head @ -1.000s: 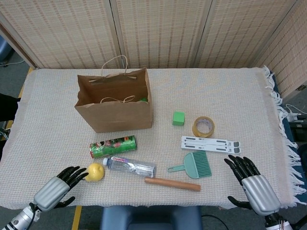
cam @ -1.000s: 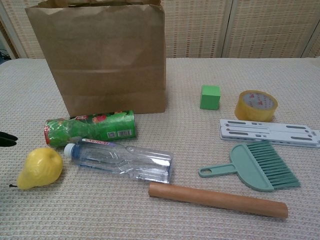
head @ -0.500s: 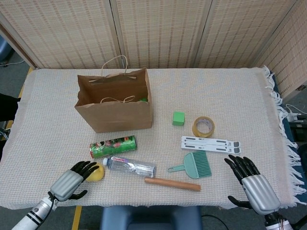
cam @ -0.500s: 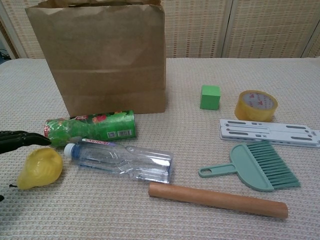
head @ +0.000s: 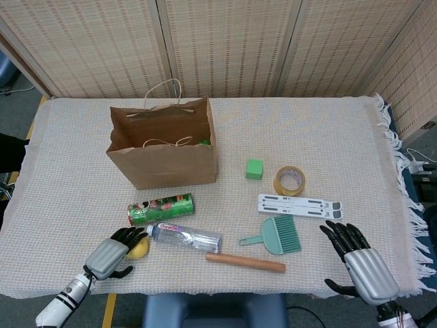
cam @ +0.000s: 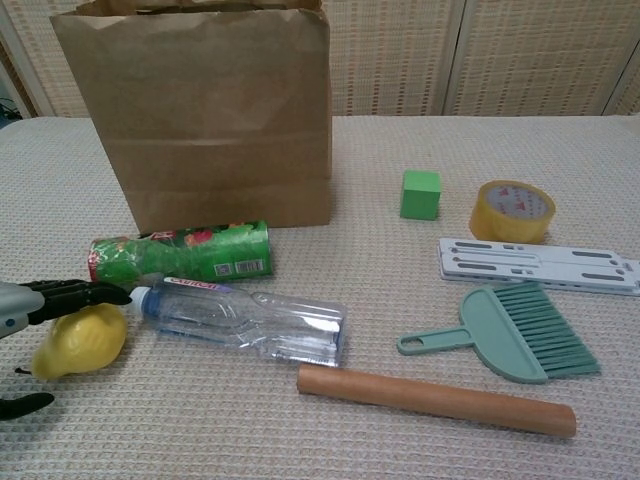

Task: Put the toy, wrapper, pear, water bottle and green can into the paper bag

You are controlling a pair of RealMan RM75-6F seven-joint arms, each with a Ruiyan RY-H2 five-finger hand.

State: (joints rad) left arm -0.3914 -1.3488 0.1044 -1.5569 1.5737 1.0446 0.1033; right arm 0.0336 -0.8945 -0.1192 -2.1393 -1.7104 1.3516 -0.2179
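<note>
Pear [head: 138,247] lies at the near-left of the worktop [head: 328,137], just beside the cap end of the water bottle [head: 186,236]. My left hand [head: 113,251] is draped over it, fingers [cam: 75,293] across the top and the thumb low by the worktop on the near side, still open around it and not yet closed on it. My right hand [head: 358,263] hovers at the near-right edge, fingers apart, holding nothing. Green can [head: 161,208] lies on its side between the bottle and the paper bag [head: 164,147]; something green already shows inside the bag.

Step in hand, as I judge it: grasp the pear. To do it well, close evenly around the wide body, thumb under the curve so it can't roll out. Keep my fingertips off the bottle cap, it's touching-close. Lift straight up, then carry over the can and drop through the open bag mouth, clear of the handles [head: 162,87]
</note>
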